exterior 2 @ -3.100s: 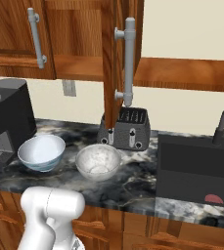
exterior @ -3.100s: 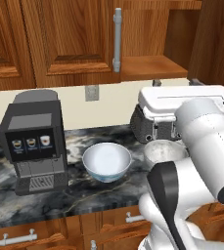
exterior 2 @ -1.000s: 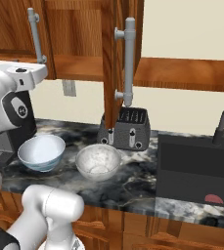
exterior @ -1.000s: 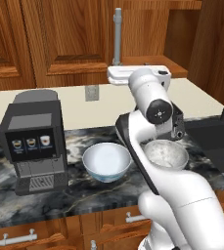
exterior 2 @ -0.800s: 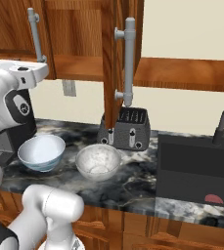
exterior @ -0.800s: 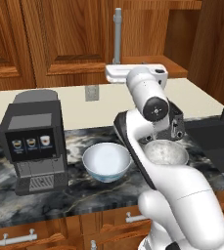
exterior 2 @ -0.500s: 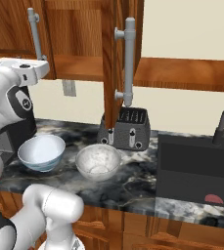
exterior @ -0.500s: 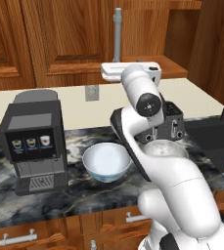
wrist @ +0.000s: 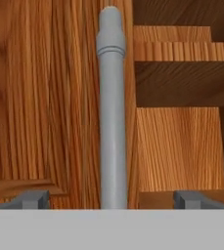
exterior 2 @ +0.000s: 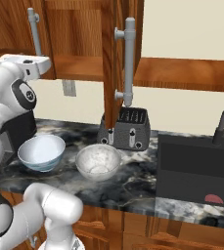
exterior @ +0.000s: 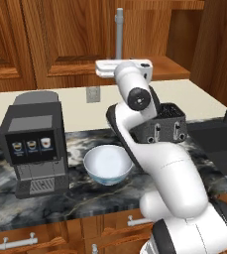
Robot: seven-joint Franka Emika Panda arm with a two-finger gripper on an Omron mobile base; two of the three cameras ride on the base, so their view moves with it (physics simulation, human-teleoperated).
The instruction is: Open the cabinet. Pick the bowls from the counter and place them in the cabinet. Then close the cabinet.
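Here the claw (wrist: 108, 199) is standing spread wide, its two dark tips showing at the bottom left and bottom right of the hand view, with a vertical grey bar handle (wrist: 112, 112) rising between them up the middle of the frame. Nothing is being pinched; whether a tip is touching the bar cannot be told. The straddling pose looks chosen so the tips can close on the bar and swing a door.

The cabinet (exterior: 80, 39) is filling the top of the left base view. In the right base view one door (exterior 2: 112, 58) is standing edge-on near the upper middle, its handle (exterior 2: 128, 61) facing the camera, with the other handle (exterior 2: 33, 29) at the upper left. To the right of the bar in the hand view a shelf edge and dark interior are showing, so the cabinet appears at least partly open already.

Both bowls are waiting on the surface (exterior 2: 133, 180): the white bowl (exterior 2: 41, 152) at the lower left of the right base view, the speckled bowl (exterior 2: 98, 161) just beside it toward the middle, the two apart.

The surface is dark veined marble. It is also carrying a coffee machine (exterior: 33, 141) at the left of the left base view, a toaster (exterior 2: 124, 128) and a dark sink (exterior 2: 196, 171) at the right.
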